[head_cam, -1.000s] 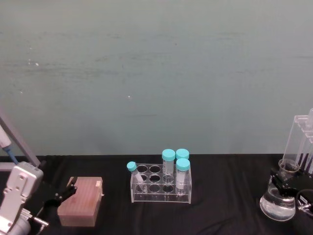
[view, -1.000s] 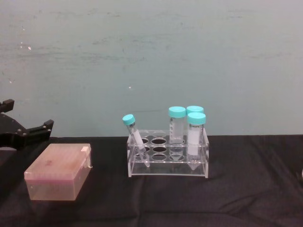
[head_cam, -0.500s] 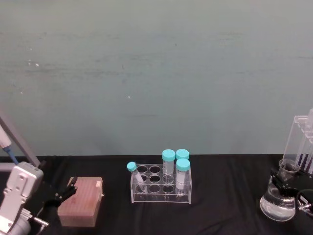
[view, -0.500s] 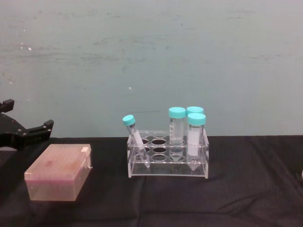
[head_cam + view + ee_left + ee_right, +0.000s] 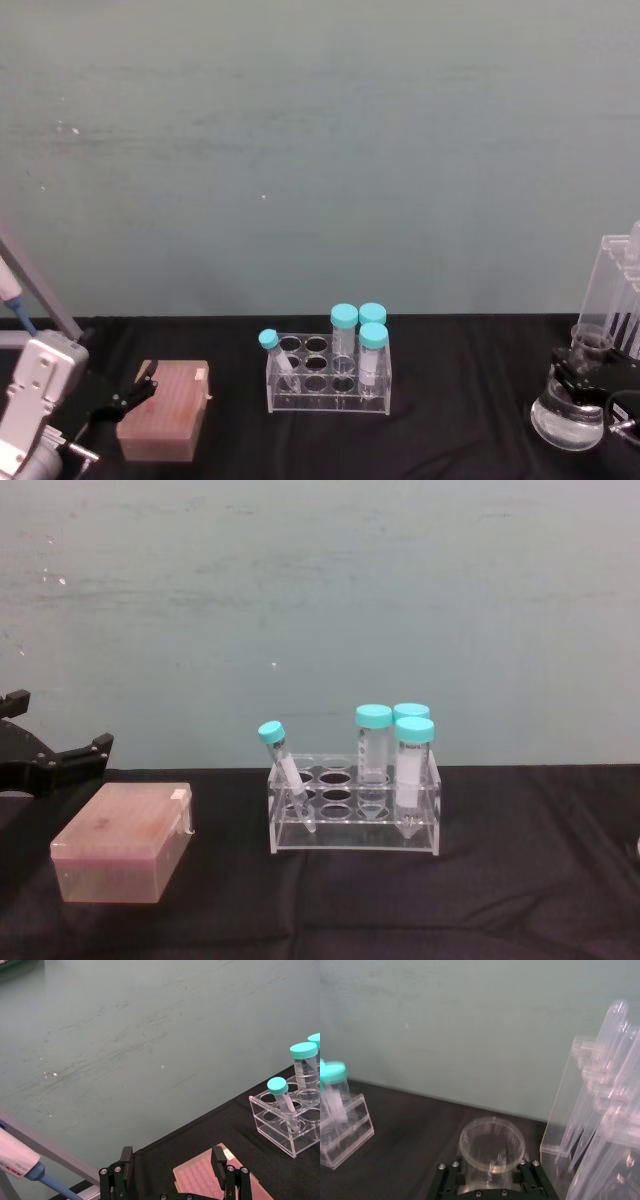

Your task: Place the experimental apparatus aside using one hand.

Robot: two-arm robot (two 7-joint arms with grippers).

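Since the earlier head view the right gripper (image 5: pixel 577 372), black and angular with a grey cable, is sitting in the same place, and the large clear conical flask with clear liquid (image 5: pixel 569 415) it grips is staying with it, and the rest of the scene is staying put too.

Going left to right: the left gripper (image 5: pixel 172 1170) is hanging idle with its jaws spread wide, just above and beside the pink translucent lidded box (image 5: pixel 164 411) at the left of the black table (image 5: pixel 460 400). In the middle the clear acrylic rack (image 5: pixel 328 375) is holding four tubes with teal caps (image 5: pixel 344 316), one of them leaning.

At the far right the right gripper is clenching the neck of the flask just under its round rim (image 5: pixel 492 1146), its jaws closing in from both sides. The flask is resting near the table's right edge, just beside the tall clear acrylic stand with long glass tubes (image 5: pixel 600 1110).

By my judgement the flask is going to handle as heavy at the bottom and fragile: smooth glass is slippery, the liquid is liable to slosh, and the neck below the flared lip looks like the soundest hold, since the lip is stopping any downward slip. The stand beside it is crowding the path
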